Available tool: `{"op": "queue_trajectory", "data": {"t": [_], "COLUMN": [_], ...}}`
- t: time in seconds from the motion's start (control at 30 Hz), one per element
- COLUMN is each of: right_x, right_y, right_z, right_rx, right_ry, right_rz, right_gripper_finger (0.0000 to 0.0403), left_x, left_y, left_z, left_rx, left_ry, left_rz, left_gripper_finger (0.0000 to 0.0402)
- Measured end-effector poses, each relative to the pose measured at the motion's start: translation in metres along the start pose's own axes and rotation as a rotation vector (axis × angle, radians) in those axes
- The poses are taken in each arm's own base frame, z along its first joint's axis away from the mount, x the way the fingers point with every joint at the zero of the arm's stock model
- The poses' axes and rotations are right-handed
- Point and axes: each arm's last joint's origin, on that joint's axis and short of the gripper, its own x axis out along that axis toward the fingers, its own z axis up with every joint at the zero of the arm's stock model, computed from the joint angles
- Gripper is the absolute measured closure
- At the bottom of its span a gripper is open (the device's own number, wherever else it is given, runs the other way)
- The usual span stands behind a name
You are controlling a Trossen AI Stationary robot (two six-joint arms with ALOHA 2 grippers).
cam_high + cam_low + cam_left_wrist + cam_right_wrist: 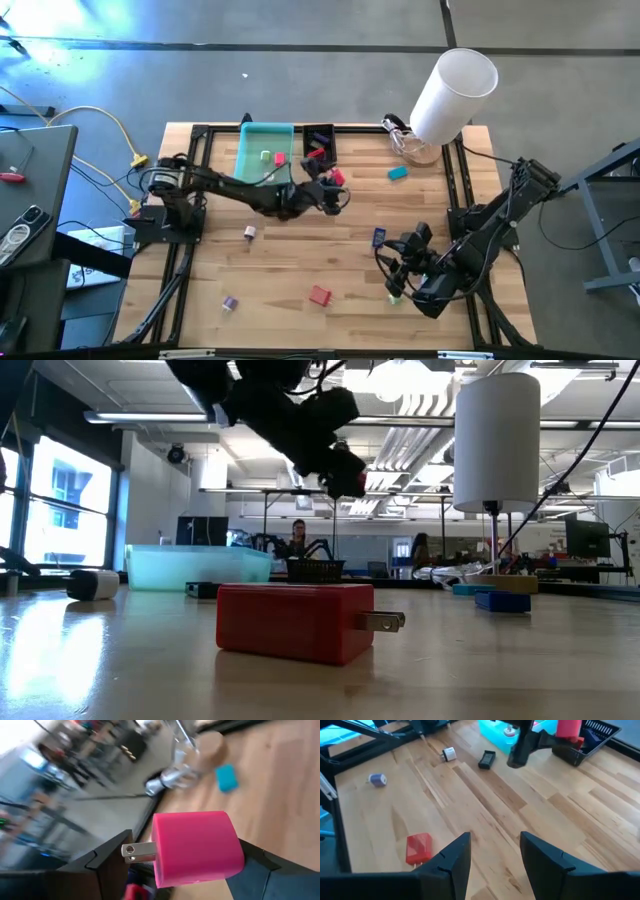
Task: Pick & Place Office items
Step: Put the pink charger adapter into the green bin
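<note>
- Pink plug adapter (195, 847), prongs exposed, pinched between the fingers of the left gripper (335, 190); held above the table (300, 260), just beside the black basket (318, 140) and teal tray (262, 150).
- Red plug adapter (319, 295) lying flat near the table's front edge; blue block (379, 237), teal block (398, 173), purple spool (230, 302) and white piece (250, 232) scattered apart.
- Right gripper (492, 857) over bare wood, fingers spread, holding nothing.
- White cylinder (452, 95) at the far right corner.

Pink plug block (196, 847) lifted off the table, prongs sideways, upper centre of high view, red plug block (319, 295) lying flat at lower centre, teal piece (398, 173) upper right, purple piece (230, 302) lower left
</note>
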Motion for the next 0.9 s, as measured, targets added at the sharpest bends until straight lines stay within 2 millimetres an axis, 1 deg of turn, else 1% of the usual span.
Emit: {"op": "queue_trajectory", "data": {"t": [0.1, 0.2, 0.3, 0.5, 0.6, 0.73, 0.8, 0.9], "right_x": [0.004, 0.008, 0.01, 0.011, 0.011, 0.012, 0.013, 0.013], "right_y": [0.001, 0.003, 0.004, 0.005, 0.006, 0.005, 0.005, 0.006], "right_z": [-0.002, -0.004, -0.006, -0.005, -0.005, -0.004, -0.003, -0.002], "right_rx": [-0.008, -0.016, -0.022, -0.013, -0.008, -0.005, 0.001, 0.008], "right_ry": [0.003, 0.007, 0.013, 0.009, -0.006, -0.019, -0.02, -0.021], "right_rz": [-0.014, -0.027, -0.031, -0.026, -0.026, -0.034, -0.034, -0.033], "right_gripper_finger": [0.0245, 0.0245, 0.0245, 0.0245, 0.0245, 0.0245, 0.0245, 0.0245], "left_x": [0.002, -0.003, -0.017, -0.056, -0.063, -0.055, -0.046, -0.031], "left_y": [0.013, 0.033, 0.057, 0.109, 0.134, 0.162, 0.177, 0.195], "left_z": [-0.006, -0.01, -0.014, -0.02, -0.028, -0.047, -0.061, -0.079], "left_rx": [-0.014, -0.003, -0.011, -0.096, -0.186, -0.333, -0.395, -0.521], "left_ry": [0.063, 0.154, 0.262, 0.432, 0.501, 0.626, 0.698, 0.77], "left_rz": [-0.062, -0.063, -0.07, -0.092, -0.094, -0.018, 0.035, 0.07], "left_gripper_finger": [0.014, 0.014, 0.014, 0.014, 0.014, 0.014, 0.014, 0.014]}}
